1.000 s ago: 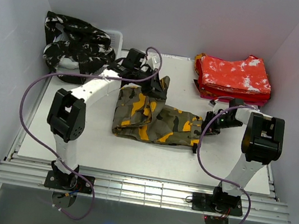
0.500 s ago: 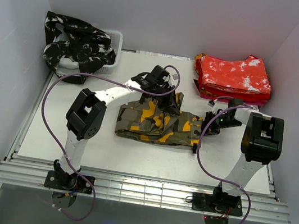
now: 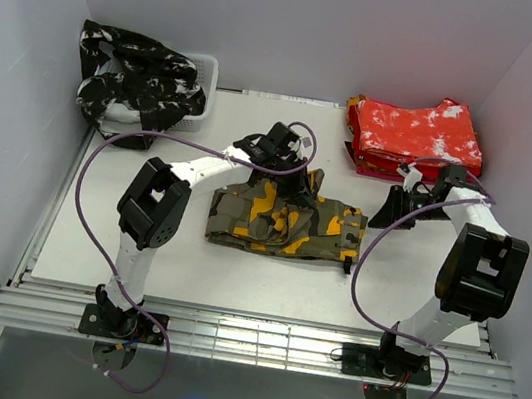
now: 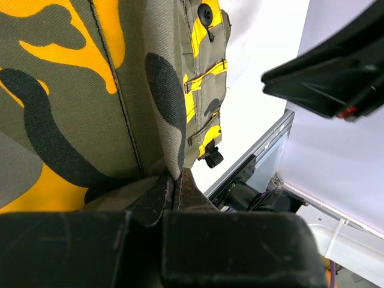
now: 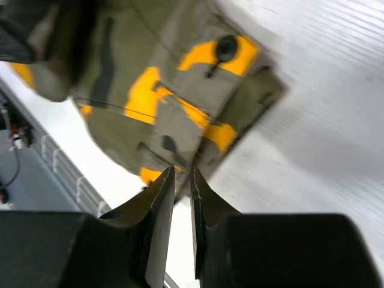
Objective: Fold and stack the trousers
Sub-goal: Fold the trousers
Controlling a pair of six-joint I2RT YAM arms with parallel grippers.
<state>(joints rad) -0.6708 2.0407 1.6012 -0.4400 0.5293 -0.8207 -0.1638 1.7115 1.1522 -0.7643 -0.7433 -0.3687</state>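
A: Top view: where are the olive trousers [image 3: 277, 224]?
B: Table centre, long axis nine-to-three. The left gripper [image 3: 293, 186] is on their twelve o'clock edge; the right gripper [image 3: 392, 215] stands apart at three.
A: Left wrist?
B: Clenched on a soft woven fold.
A: Right wrist?
B: Jaws slightly parted, empty; camouflage cloth at twelve.

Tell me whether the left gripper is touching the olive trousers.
Touching. The left wrist view shows the left gripper shut, with a fold of the olive trousers pinched between its fingertips.
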